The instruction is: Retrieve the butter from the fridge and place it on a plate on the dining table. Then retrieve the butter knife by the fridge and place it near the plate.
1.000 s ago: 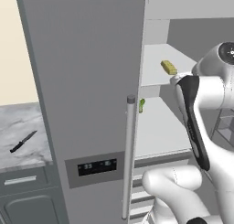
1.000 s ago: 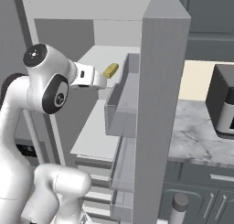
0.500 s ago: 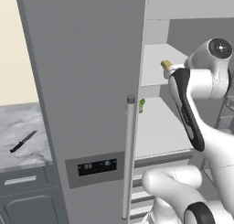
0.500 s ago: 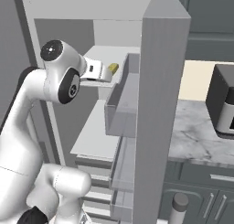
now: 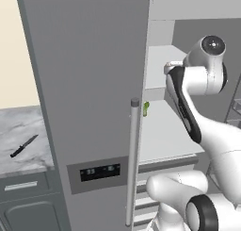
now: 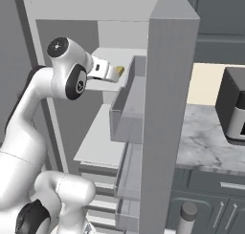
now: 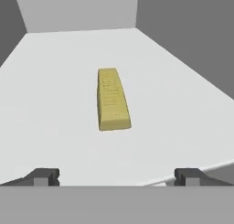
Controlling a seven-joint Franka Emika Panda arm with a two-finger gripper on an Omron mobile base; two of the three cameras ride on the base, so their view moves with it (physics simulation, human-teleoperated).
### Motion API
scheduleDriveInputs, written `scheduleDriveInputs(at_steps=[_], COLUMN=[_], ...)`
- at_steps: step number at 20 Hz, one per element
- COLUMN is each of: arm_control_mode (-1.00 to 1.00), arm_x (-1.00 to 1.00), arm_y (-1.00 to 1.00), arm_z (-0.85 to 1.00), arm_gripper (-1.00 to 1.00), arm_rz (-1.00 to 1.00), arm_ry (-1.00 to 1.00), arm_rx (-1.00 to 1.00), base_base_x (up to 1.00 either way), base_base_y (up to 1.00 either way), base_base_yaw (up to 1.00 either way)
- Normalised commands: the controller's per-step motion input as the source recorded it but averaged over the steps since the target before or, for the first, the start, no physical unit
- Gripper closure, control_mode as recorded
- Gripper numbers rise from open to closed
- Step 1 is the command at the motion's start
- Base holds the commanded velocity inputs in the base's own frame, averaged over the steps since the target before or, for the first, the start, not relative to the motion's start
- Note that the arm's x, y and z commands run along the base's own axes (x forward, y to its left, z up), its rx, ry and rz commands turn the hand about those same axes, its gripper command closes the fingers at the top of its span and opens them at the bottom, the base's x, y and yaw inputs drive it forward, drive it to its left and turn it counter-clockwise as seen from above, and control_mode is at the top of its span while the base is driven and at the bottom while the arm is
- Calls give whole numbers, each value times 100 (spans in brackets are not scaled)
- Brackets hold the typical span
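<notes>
The butter (image 7: 112,98) is a small yellow stick lying flat on the upper white shelf (image 7: 50,109) inside the fridge (image 5: 89,84). My gripper (image 7: 116,177) is open just short of it, one fingertip (image 7: 43,176) on each side and nothing between them. From the right, my gripper (image 6: 112,74) reaches over the shelf with the butter (image 6: 120,70) just past its tip. The black butter knife (image 5: 23,146) lies on the marble counter (image 5: 19,126) left of the fridge. The plate and the dining table are out of view.
The fridge's right door (image 6: 172,109) stands open beside my arm, its grey bins (image 6: 125,111) jutting towards the shelves. A small green item (image 5: 146,108) sits on the lower shelf. A dark appliance (image 6: 234,109) stands on the right-hand counter.
My arm has stretched forward and carried the open gripper deeper over the upper shelf, up to the butter. The butter and the knife have stayed where they were.
</notes>
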Motion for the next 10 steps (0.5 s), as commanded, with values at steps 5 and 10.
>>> scheduleDriveInputs(at_steps=[5, 10], arm_control_mode=[-100, -100], arm_x=[11, 28], arm_y=[-13, -1], arm_z=[0, 0], arm_gripper=[-100, -100], arm_rz=[0, 4], arm_ry=[0, 0], arm_rx=[7, 0], base_base_x=[0, 0], base_base_y=[0, 0], base_base_yaw=[0, 0])
